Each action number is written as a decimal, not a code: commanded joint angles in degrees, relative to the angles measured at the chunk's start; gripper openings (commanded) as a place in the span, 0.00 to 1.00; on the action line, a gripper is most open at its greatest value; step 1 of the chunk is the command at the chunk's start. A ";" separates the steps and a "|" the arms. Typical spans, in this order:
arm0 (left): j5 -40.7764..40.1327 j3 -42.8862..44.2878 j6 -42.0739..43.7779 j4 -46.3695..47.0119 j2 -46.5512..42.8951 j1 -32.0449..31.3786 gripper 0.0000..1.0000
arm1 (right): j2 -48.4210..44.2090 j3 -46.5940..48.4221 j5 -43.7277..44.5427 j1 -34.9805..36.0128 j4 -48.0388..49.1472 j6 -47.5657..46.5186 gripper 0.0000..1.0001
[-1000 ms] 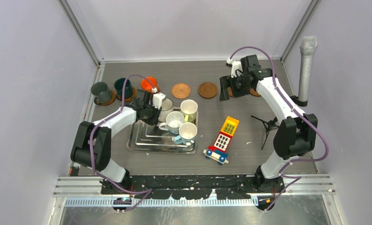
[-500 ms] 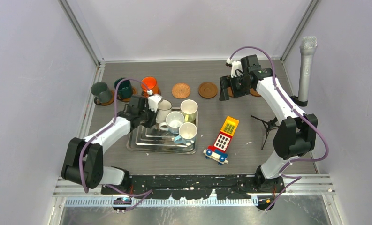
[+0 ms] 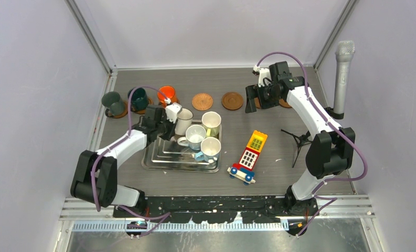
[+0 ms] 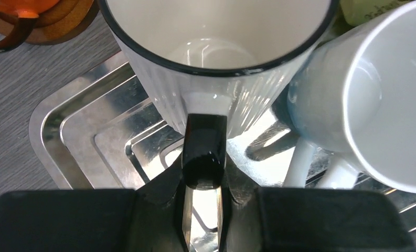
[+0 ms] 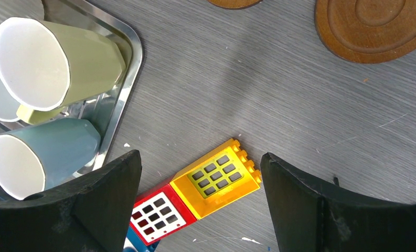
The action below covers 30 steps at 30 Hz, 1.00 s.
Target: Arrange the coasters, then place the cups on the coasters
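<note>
Evidently little moves in the top view over the last second. The left arm has swung its elbow outward, and the left gripper (image 3: 169,127) stays clamped on the white ribbed mug (image 3: 183,121). That mug has barely shifted from the back-left corner of the metal tray (image 3: 163,157). A grey-green cup (image 3: 113,102), a teal cup (image 3: 138,98) and an orange cup (image 3: 167,94) already stand on coasters (image 3: 123,111) along the back. 2 bare coasters (image 3: 202,101) lie just right of them. The right gripper (image 3: 255,98) hovers unmoved at the back right, spread wide and holding nothing.

From the left wrist, the fingers pinch the mug's black handle (image 4: 203,152). The mug stands upright over the tray with a white cup (image 4: 363,105) close on its right. Whether its base touches the tray cannot be told.

From the right wrist, the wide-apart fingers frame toy window bricks (image 5: 205,184), with one of the bare coasters beyond.

The grip looks settled, so lifting this mug to the nearest bare coaster seems the step in hand. 4 cups remain on the tray.
</note>
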 commanded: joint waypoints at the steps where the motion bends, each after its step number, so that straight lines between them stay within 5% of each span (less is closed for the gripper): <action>1: 0.48 0.64 2.36 2.44 1.45 1.42 0.00 | -2.63 0.32 -0.63 -0.15 0.29 0.00 0.88; 5: 0.84 0.57 4.09 -0.34 0.82 2.37 0.06 | -2.61 0.18 -0.48 -0.15 0.31 -0.09 0.88; 9: 1.85 0.92 4.70 -4.09 -0.14 3.40 0.34 | -2.53 0.20 -0.64 -0.17 0.26 0.00 0.88; 13: 2.39 -0.18 5.62 -5.95 -2.10 4.29 0.45 | -2.51 0.20 -0.64 -0.15 0.38 0.00 0.88; 30: 2.17 1.71 1.67 -1.73 -1.87 4.95 0.44 | -2.35 0.39 -1.29 -0.15 0.66 0.71 0.88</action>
